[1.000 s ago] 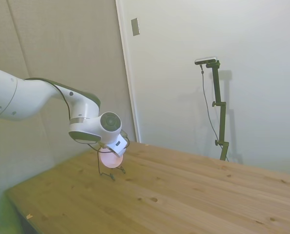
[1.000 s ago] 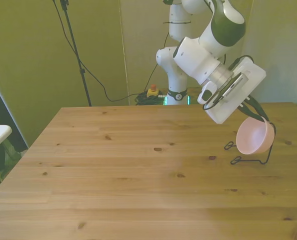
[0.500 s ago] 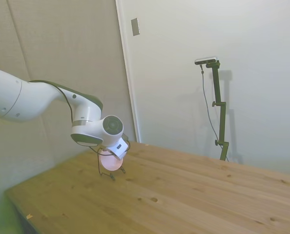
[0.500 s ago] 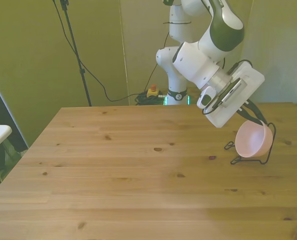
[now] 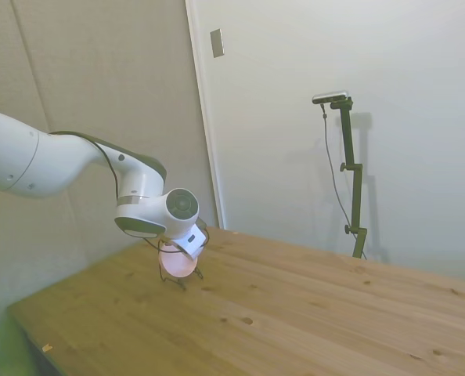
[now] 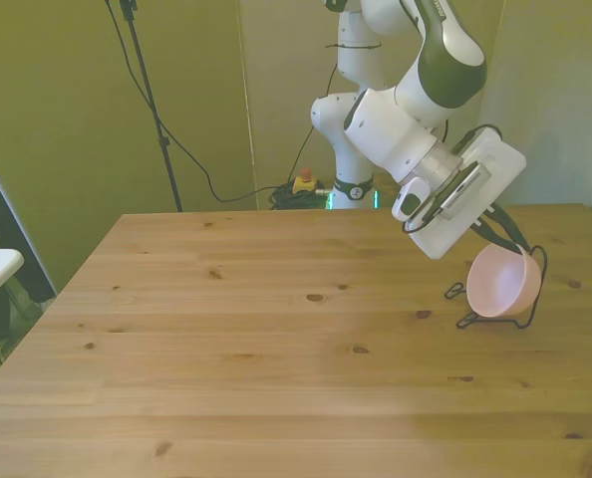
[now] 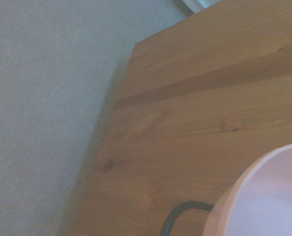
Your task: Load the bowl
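- Pale pink bowl (image 6: pixel 503 284) tipped on its side inside a black wire rack (image 6: pixel 531 295), at the front view's right end of the wooden surface (image 6: pixel 276 349), close to that edge.
- Gripper (image 6: pixel 502 231) poised at the bowl's upper rim, dark fingers (image 6: pixel 508 230) reaching down from the white wrist block; apparently clamped on the rim, though exact contact too small to confirm.
- From the side view: bowl (image 5: pixel 178 262) low between the rack's wire legs (image 5: pixel 179 283), near the surface's far-left corner, only its upper part masked by the wrist.
- From the wrist view: pink rim (image 7: pixel 264 196) blurred and close, a dark wire loop (image 7: pixel 178 216) beside it, bare wood and the surface edge beyond.
- Judged stage: bowl lowering into its slot, not clearly seated or let go.
- Risk: early release, bowl rolling out and off the nearby edge.
- Risk: rim snagging a wire on descent, dragging or tipping the light rack.
- Risk: fingers catching the wire hoop on withdrawal, pulling bowl and rack together.
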### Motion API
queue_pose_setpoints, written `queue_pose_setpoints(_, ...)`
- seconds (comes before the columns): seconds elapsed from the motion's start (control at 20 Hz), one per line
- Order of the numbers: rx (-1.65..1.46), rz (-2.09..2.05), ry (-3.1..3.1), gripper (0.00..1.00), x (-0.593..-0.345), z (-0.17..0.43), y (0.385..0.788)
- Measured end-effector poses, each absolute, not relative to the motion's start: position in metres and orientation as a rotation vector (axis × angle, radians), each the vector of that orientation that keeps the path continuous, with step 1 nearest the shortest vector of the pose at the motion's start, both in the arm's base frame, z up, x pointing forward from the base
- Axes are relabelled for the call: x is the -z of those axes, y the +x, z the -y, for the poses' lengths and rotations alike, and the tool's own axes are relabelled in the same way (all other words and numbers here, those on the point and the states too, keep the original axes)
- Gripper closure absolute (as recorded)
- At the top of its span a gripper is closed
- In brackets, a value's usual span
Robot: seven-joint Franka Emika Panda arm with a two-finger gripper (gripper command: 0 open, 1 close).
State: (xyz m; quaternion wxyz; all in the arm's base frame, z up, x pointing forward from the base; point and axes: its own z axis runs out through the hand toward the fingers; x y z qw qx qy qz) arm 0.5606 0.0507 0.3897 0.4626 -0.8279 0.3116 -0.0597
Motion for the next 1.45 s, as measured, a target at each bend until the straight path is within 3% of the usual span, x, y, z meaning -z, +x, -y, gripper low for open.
queue_pose_setpoints(0.05, 0.144, -0.766, -2.036, 0.0, -0.389, -0.051, 0.56)
queue_pose_setpoints(0.7, 0.154, -0.754, -2.039, 0.0, -0.396, -0.053, 0.556)
queue_pose_setpoints(1.05, 0.238, -0.835, -2.157, 0.0, -0.445, -0.019, 0.541)
queue_pose_setpoints(1.3, 0.331, -1.014, -2.339, 0.0, -0.484, 0.029, 0.504)
queue_pose_setpoints(1.45, 0.38, -1.143, -2.425, 0.0, -0.49, 0.043, 0.484)
